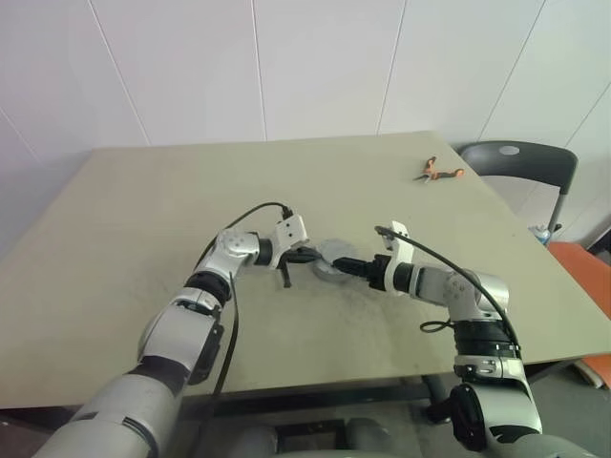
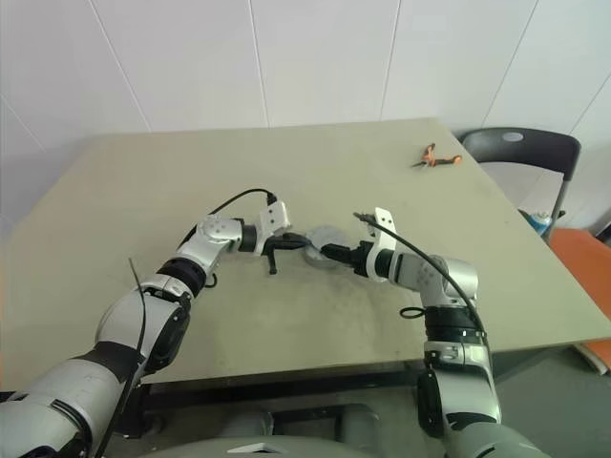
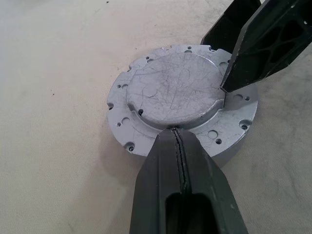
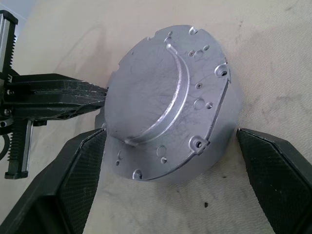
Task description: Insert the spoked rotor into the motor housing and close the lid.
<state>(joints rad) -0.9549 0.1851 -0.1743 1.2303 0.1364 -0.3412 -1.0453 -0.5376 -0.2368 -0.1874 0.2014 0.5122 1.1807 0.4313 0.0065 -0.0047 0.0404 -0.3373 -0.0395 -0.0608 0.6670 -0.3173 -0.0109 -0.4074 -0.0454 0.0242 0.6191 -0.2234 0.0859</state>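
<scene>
The lid (image 3: 175, 92), a round grey metal disc with a raised centre and a drilled flange, lies flat on the motor housing, which stands on the beige table (image 1: 143, 219) near its middle. My left gripper (image 3: 174, 130) is shut, and its joined tips touch the lid's rim from the left side (image 1: 311, 257). My right gripper (image 4: 170, 135) is open, with one finger on each side of the lid (image 4: 151, 102), close to the housing's wall; whether they touch it I cannot tell. One of its fingers (image 3: 258, 44) reaches over the flange. The spoked rotor is hidden from view.
Orange-handled pliers (image 1: 437, 172) lie near the table's far right corner. A grey chair (image 1: 520, 162) stands beyond that corner, with an orange object (image 1: 582, 272) beside the right edge. The table's front edge runs just below my arms.
</scene>
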